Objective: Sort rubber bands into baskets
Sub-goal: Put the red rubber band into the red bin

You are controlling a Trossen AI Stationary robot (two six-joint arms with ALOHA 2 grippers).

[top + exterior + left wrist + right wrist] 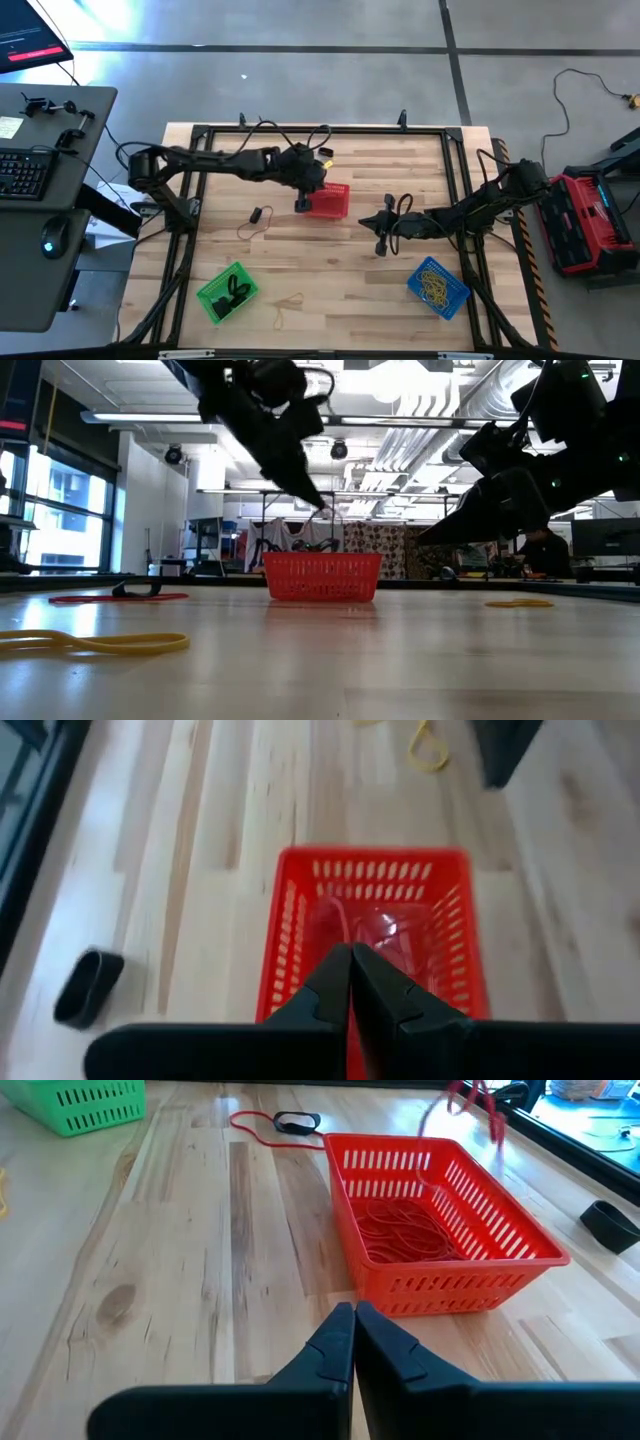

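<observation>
Red basket [321, 577] mid-table, dark arm [262, 420] slanting down above its rim. Yellow rubber band [95, 643] up close, another [518, 602] far right. Red band [118, 598] and black loop [137, 589] left.

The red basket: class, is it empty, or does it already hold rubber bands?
Not empty. The red basket holds a pile of reddish rubber bands on its floor, seen clearly in the right wrist view.
</observation>
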